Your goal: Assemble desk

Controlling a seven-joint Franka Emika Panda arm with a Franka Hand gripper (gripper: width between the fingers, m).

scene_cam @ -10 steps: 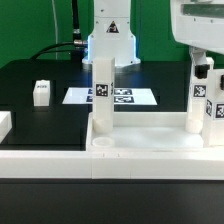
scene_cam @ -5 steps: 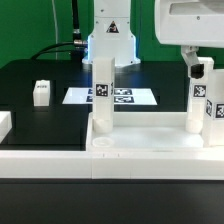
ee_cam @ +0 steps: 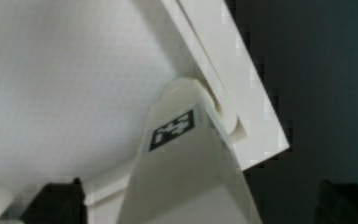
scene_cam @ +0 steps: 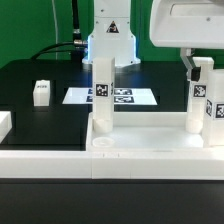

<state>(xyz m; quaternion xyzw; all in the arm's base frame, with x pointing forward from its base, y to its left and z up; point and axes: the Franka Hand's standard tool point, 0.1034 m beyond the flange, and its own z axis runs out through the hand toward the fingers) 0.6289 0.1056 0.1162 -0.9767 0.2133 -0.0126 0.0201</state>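
Note:
The white desk slab [scene_cam: 150, 140] lies in front with three white tagged legs standing in its sockets. One leg [scene_cam: 101, 95] rises at the exterior view's left and the other two [scene_cam: 200, 100] at its right. My gripper [scene_cam: 198, 62] hangs over the top of one of the right legs, open. In the wrist view that leg [ee_cam: 185, 150] rises between my two dark fingertips [ee_cam: 60, 200], which stand wide apart and clear of it, with the slab [ee_cam: 69, 90] beneath. Nothing is held.
A loose white leg [scene_cam: 41, 92] lies on the black table at the exterior view's left, with another white piece [scene_cam: 5, 125] at the edge. The marker board [scene_cam: 125, 97] lies behind the slab, before the robot base [scene_cam: 110, 40]. A long low white rail [scene_cam: 45, 160] runs along the front.
My gripper has turned above one of the right legs. All three standing legs and the slab have stayed put.

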